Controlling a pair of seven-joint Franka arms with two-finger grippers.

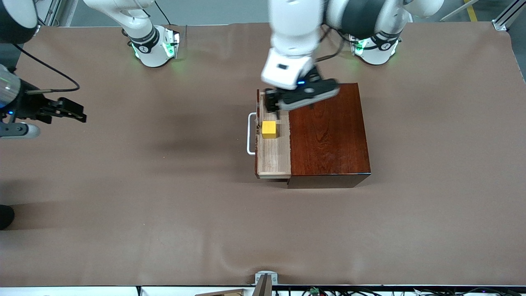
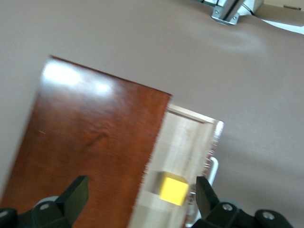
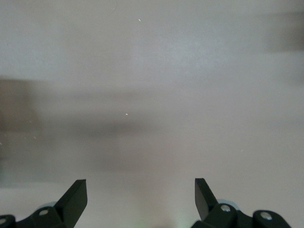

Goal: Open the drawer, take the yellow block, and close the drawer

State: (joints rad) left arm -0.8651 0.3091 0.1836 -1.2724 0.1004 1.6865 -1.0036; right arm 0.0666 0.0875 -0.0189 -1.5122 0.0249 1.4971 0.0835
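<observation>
Inside the pulled-out drawer (image 1: 273,154) sits a plain yellow block (image 1: 269,129), beneath the left hand (image 1: 274,103), spread and empty.

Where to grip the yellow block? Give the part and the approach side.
Grip the block across two opposite upright faces, coming straight down from above. It sits flat in the open drawer, close beside the handle-end wall, but its other sides are free. The open left end effector is over the drawer, near the block.
</observation>
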